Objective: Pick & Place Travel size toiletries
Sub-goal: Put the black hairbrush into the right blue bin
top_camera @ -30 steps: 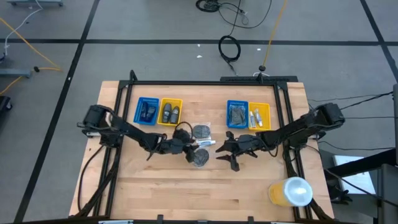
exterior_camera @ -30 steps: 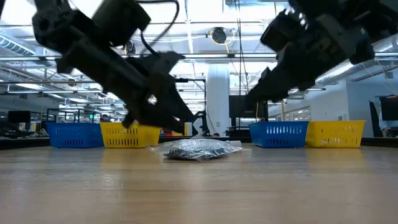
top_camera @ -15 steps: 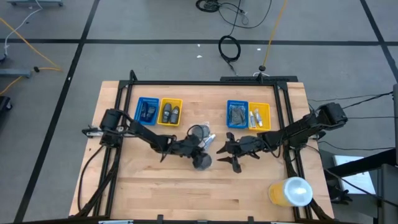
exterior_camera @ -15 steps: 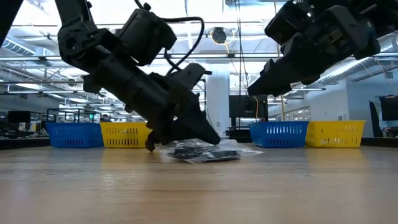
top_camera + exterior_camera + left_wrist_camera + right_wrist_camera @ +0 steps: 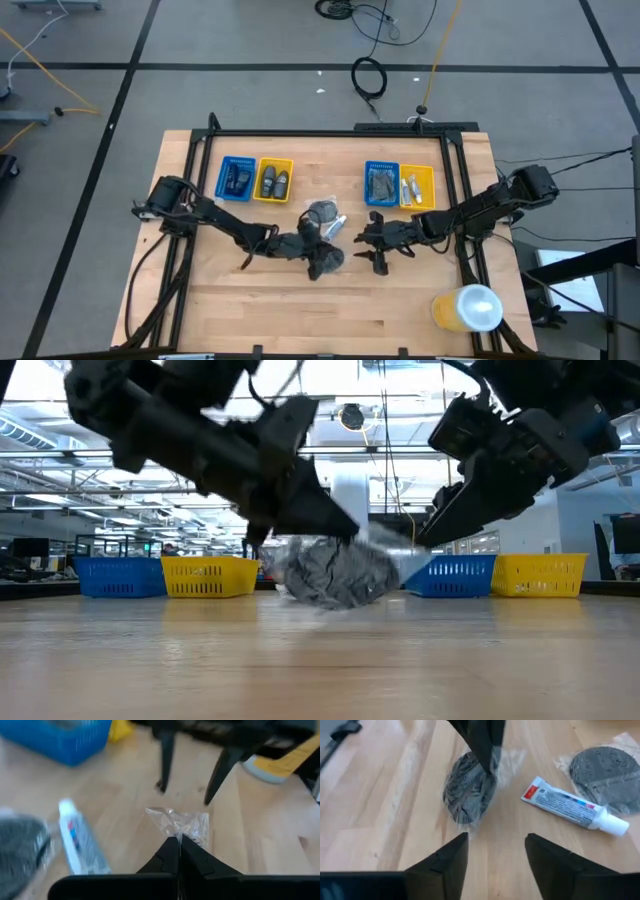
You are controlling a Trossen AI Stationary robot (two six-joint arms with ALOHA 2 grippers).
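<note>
Right wrist view — left fingers point(image 5: 487, 747) pinch crinkly clear wrap of round grey disc point(image 5: 467, 787); right fingers point(image 5: 495, 852) parted.

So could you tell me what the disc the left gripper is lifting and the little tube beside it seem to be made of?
Wrapped disc: a dark grey, matte, fibrous-looking pad in crinkly clear plastic film that catches glare. Tube: seemingly glossy white printed plastic with a white cap. Left gripper pinches the film.

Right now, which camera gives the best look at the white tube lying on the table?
The right wrist view: the white tube lies whole and unobstructed. The left wrist view blurs it, the high view shows it tiny, and the low view hides it.
</note>
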